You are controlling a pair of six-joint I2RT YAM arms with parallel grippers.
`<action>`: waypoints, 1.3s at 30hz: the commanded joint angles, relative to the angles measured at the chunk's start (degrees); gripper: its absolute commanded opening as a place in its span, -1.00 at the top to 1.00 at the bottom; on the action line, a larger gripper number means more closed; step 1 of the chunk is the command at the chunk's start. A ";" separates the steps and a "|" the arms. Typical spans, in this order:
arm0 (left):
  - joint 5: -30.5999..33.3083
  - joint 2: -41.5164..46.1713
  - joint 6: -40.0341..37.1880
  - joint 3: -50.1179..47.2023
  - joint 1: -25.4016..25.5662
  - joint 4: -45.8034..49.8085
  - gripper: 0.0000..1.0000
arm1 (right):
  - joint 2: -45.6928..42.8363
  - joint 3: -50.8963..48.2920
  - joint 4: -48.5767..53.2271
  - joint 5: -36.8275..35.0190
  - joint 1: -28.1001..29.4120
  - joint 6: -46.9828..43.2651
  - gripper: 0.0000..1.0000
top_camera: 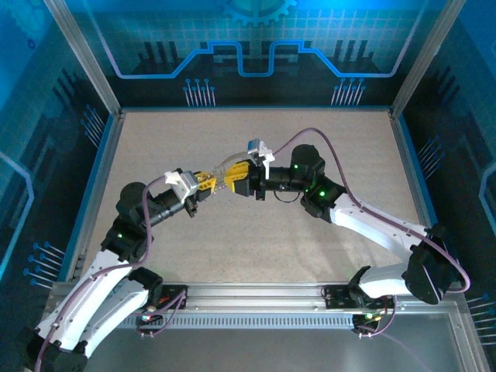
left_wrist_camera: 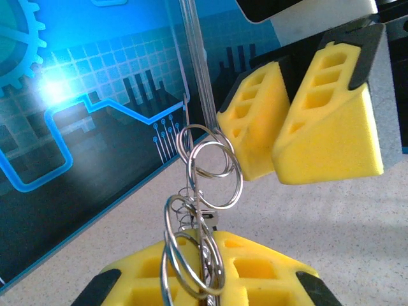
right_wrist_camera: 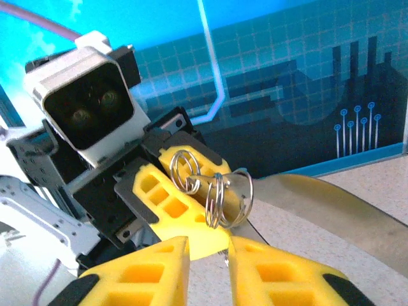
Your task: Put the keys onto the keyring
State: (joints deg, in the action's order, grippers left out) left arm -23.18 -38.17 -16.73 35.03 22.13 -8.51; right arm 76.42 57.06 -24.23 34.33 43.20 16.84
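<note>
Beige, finely speckled tabletop (top_camera: 256, 240), matte. Behind and at the sides, glossy blue panels (top_camera: 248, 46) w/ printed circuit lines and a gear; alu frame posts at the corners. Mid-table, above the surface: left gripper (left_wrist_camera: 204, 271) and right gripper (right_wrist_camera: 209, 247), tip to tip.

Left: pressed together on a bunch of small split rings (left_wrist_camera: 213, 172). Bright steel, round, double-coiled, linked chain-fashion; several, overlapping, exact count unclear.

Rising from the topmost ring: keyring (left_wrist_camera: 196, 70), broad, flat, see-through band, seen nearly edge-on, running up out of the left-wrist view. In top view, a faint arc over both grippers.

Right: narrow gap betw. fingers (left_wrist_camera: 331, 121), nothing visibly nipped. Nearer tip touching or just beside the top ring, can't tell which.

Fingers on both sides: yellow wedge blocks, matte, w/ rectangular cut-outs and black backing. In right-wrist view, white boxy camera (right_wrist_camera: 86, 105) w/ two dark lenses, above the left gripper's black mount.
</note>
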 commanded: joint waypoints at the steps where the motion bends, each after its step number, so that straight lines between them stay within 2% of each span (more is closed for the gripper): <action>1: -0.84 0.93 0.60 -0.57 -0.16 -4.16 1.00 | 0.75 2.32 -3.12 -1.52 0.91 3.63 0.57; 9: -0.68 0.74 0.60 -0.40 -0.16 -3.90 1.00 | 1.53 3.59 -3.55 -0.73 1.06 3.73 0.77; 20: -1.17 0.64 0.55 -0.59 -0.16 -4.49 1.00 | 2.11 4.38 -1.92 -1.90 1.04 4.74 0.72; 26: -1.21 0.73 0.64 -0.89 -0.16 -4.91 1.00 | 2.16 3.68 -4.61 -1.24 1.02 5.96 0.90; 29: -1.07 0.97 0.64 -0.92 -0.16 -4.95 1.00 | 2.04 3.25 -5.09 -1.41 0.96 6.25 0.92; 32: -1.09 1.43 0.89 -1.17 -0.16 -5.54 1.00 | 1.86 2.97 -4.81 -1.46 0.61 6.80 0.89; 36: -0.89 1.78 0.98 -1.27 -0.16 -5.95 1.00 | 1.12 1.93 -5.01 -1.72 0.57 7.08 0.70; 39: -0.70 1.89 1.51 -1.48 -0.16 -6.64 1.00 | 1.04 0.84 -7.24 -0.89 0.12 8.72 0.69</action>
State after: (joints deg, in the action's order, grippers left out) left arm -23.33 -37.54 -16.36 33.78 22.13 -9.82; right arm 78.13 59.22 -28.25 33.23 43.46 23.66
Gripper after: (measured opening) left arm 0.096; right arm 0.151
